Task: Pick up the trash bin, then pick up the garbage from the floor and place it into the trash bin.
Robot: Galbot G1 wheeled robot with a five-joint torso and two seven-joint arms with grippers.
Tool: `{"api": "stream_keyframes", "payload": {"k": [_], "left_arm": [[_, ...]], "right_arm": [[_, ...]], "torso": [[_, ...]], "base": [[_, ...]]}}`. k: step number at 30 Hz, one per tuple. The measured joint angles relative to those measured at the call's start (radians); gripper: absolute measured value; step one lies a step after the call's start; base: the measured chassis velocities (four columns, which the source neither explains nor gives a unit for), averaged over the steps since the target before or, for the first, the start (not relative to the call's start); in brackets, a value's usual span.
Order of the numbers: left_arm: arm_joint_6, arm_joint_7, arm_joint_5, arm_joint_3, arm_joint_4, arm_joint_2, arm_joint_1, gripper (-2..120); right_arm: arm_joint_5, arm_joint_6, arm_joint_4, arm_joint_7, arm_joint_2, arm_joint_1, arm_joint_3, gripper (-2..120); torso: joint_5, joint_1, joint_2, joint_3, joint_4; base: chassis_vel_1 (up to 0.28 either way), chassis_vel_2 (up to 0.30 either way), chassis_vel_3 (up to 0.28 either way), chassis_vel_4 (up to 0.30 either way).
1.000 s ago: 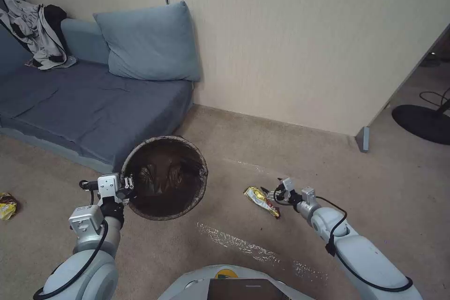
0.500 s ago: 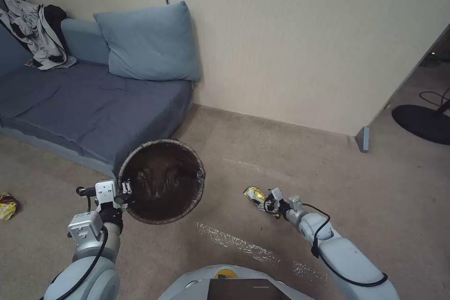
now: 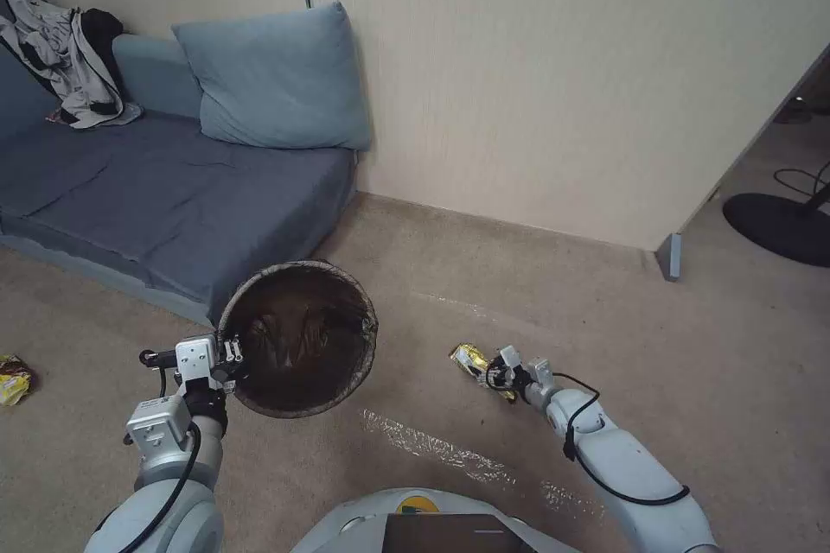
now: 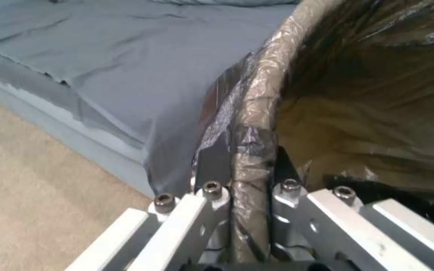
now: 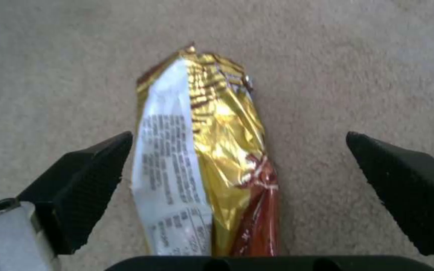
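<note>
The trash bin (image 3: pixel 298 337), round and lined with a dark brown bag, hangs above the carpet beside the sofa corner. My left gripper (image 3: pixel 229 354) is shut on its near rim (image 4: pixel 254 150), one finger inside and one outside. A piece of garbage, a gold-and-white snack wrapper (image 3: pixel 471 357), lies on the carpet to the bin's right. My right gripper (image 3: pixel 497 373) is low over it and open. In the right wrist view the wrapper (image 5: pixel 202 162) lies between the two black pads (image 5: pixel 91 180), touching neither. Another yellow wrapper (image 3: pixel 13 378) lies on the floor at the far left.
A blue sofa (image 3: pixel 156 190) with a cushion (image 3: pixel 277 78) and a heap of clothes (image 3: pixel 73 60) fills the left. The wall runs behind, ending at a corner (image 3: pixel 670 255). A black round base (image 3: pixel 778 225) sits beyond it. Open carpet lies on the right.
My right gripper has moved left and down onto the wrapper and now straddles it. The bin in my left gripper has shifted slightly left and toward me.
</note>
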State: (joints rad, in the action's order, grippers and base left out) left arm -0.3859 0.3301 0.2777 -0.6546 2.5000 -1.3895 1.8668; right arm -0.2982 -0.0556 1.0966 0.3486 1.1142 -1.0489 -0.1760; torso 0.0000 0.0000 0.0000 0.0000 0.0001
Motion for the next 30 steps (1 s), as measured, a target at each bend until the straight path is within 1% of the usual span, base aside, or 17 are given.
{"api": "stream_keyframes", "payload": {"k": [7,19,21,22,24,26,27,30], "left_arm": [[0.008,0.0,-0.011,0.0,0.0,-0.01,0.01,3],[0.013,0.0,-0.023,0.005,0.0,-0.019,0.015,3],[0.013,0.001,-0.024,0.005,0.0,-0.02,0.017,3],[0.013,0.001,-0.024,0.005,0.0,-0.02,0.017,3],[0.013,0.001,-0.024,0.004,0.0,-0.021,0.017,3],[0.013,0.001,-0.025,0.004,0.0,-0.021,0.018,3],[0.013,0.001,-0.025,0.004,0.0,-0.021,0.018,3],[0.013,0.001,-0.025,0.005,0.0,-0.021,0.018,3]], "right_arm": [[0.034,0.035,-0.069,0.002,0.03,0.002,-0.023,100],[0.053,0.051,-0.089,0.008,0.044,-0.003,-0.033,100],[0.055,0.052,-0.085,0.01,0.046,-0.005,-0.031,92],[0.055,0.052,-0.085,0.01,0.046,-0.005,-0.031,92],[0.058,0.052,-0.075,0.01,0.046,-0.007,-0.029,85],[0.062,0.051,-0.064,0.011,0.045,-0.009,-0.025,76],[0.062,0.051,-0.064,0.011,0.045,-0.009,-0.025,76],[0.064,0.051,-0.045,0.008,0.041,-0.014,-0.018,59]], "torso": [[0.0,0.0,0.0,0.0,-0.0001],[-0.0001,0.0,0.0,0.0,-0.0001],[-0.0002,0.0,0.0,0.0,-0.0002],[-0.0002,0.0,0.0,0.0,-0.0002],[-0.0004,0.0,0.0,0.0,-0.0003],[0.0004,0.0,0.0,0.0,0.0],[0.0004,0.0,0.0,0.0,0.0],[0.0004,0.0,0.0,0.0,0.0001]], "base": [[0.0,0.0,0.0,0.0],[0.0,0.0,0.0,0.0],[0.0,0.0,0.0,0.0],[0.0,0.0,0.0,0.0],[0.0,0.0,0.0,0.0],[0.0,0.0,0.0,0.0],[0.0,0.0,0.0,0.0],[0.0,0.0,0.0,0.0]]}}
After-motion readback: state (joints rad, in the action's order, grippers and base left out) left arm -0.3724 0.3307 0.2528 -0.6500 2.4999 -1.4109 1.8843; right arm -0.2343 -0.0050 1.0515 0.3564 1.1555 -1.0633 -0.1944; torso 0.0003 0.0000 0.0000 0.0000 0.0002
